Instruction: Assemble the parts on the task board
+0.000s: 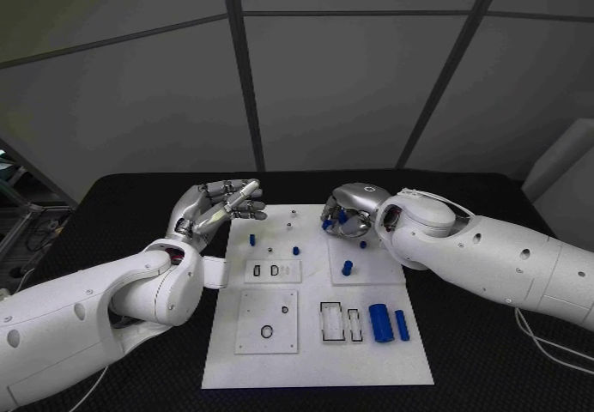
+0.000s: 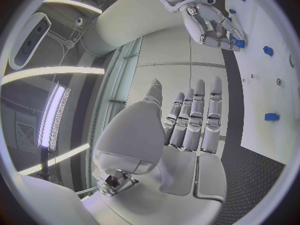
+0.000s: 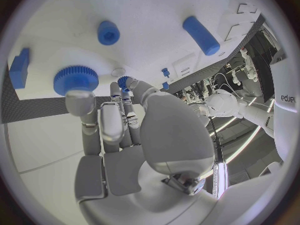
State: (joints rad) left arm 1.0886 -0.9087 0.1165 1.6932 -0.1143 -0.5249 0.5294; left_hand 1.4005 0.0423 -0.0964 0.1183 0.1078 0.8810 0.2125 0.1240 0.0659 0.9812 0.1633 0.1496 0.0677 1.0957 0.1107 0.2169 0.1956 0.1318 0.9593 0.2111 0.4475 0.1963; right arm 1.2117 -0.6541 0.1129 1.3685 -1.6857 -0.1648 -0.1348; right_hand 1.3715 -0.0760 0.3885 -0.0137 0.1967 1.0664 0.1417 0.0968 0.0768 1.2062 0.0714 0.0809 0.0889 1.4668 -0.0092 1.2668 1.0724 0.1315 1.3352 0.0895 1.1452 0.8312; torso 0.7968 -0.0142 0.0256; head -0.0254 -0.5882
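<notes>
At the far right corner of the white board, the right hand is bent down over a small blue gear. In the right wrist view its fingertips reach the gear's toothed rim, and a second, smaller blue piece sits right at another fingertip. Whether anything is actually pinched I cannot tell; the fingers are curled close together around the spot.

The left hand hovers off the board's far left edge, fingers straight and a little apart, holding nothing.

Other blue pieces lie well apart from the gear: a short upright peg on the right middle plate, two cylinders lying side by side near the board's near right, and tiny pegs toward the far left.

The gear looks like hard, light plastic: stiff, unlikely to break, but easy to flick away or tip. Its teeth give some bite, so taking it across the rim with opposing fingertips seems safest; pressing on the flat top would probably just slide it on the smooth board. The cylinders would likely roll if nudged, so they are best grasped at mid-length.
</notes>
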